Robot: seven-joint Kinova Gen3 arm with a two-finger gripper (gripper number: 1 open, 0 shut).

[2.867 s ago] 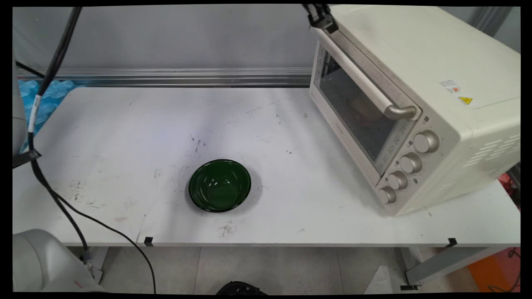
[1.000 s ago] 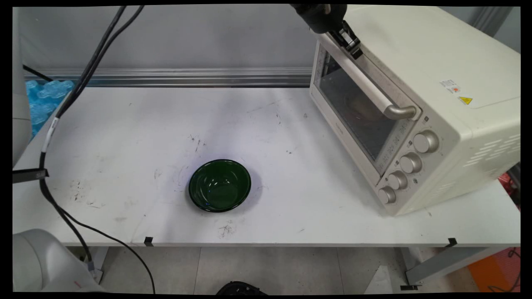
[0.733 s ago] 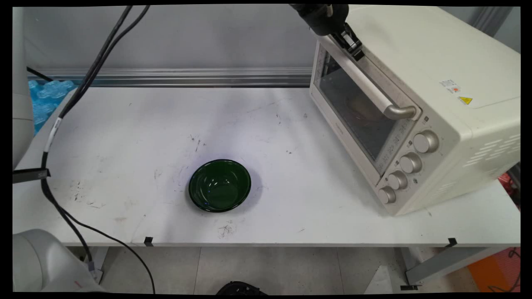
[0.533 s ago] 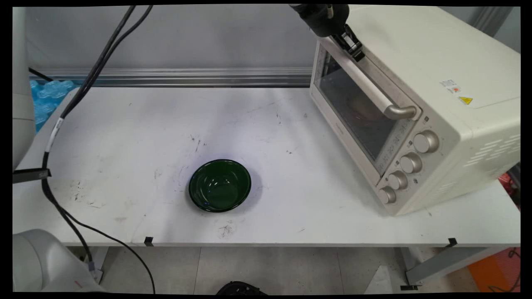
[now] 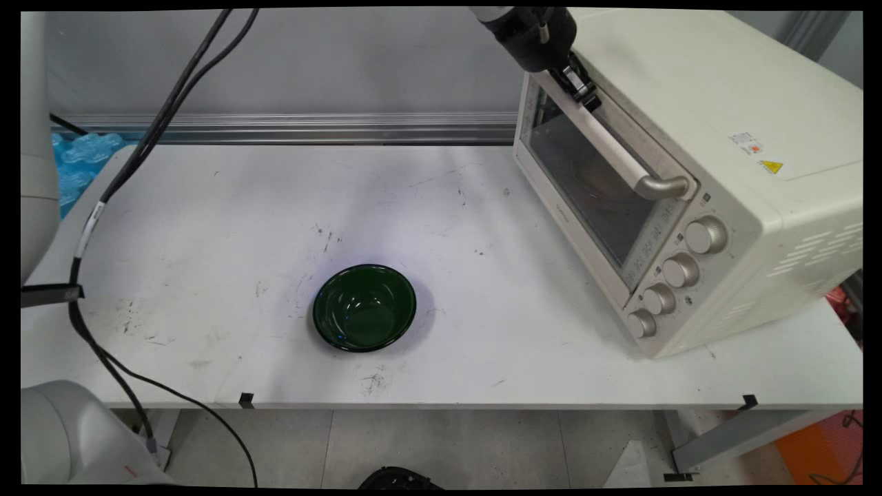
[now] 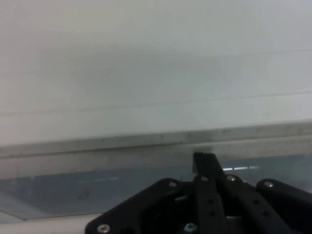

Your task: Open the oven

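A cream toaster oven (image 5: 730, 96) stands at the table's right, its glass door (image 5: 586, 186) facing left and front. My black gripper (image 5: 584, 88) comes down from the top edge and sits at the far upper end of the door's metal handle (image 5: 623, 155), between the bar and the door's top. Its fingers look shut; I cannot see anything held between them. In the hand view the gripper (image 6: 204, 163) points at a pale oven surface (image 6: 146, 73) above a grey metal strip (image 6: 122, 146). A dark green bowl (image 5: 364, 307), empty, rests on the table's middle front, far from the gripper.
Several knobs (image 5: 679, 270) line the oven's near front corner. Black cables (image 5: 103, 200) hang down the left side to the floor. Blue wrap (image 5: 72, 162) lies at the back left. An aluminium rail (image 5: 289, 127) runs along the wall behind the white table (image 5: 207, 207).
The gripper came down from the top edge onto the far end of the oven handle. In the last half second it shifted slightly left, and the door's top looks tipped out a little.
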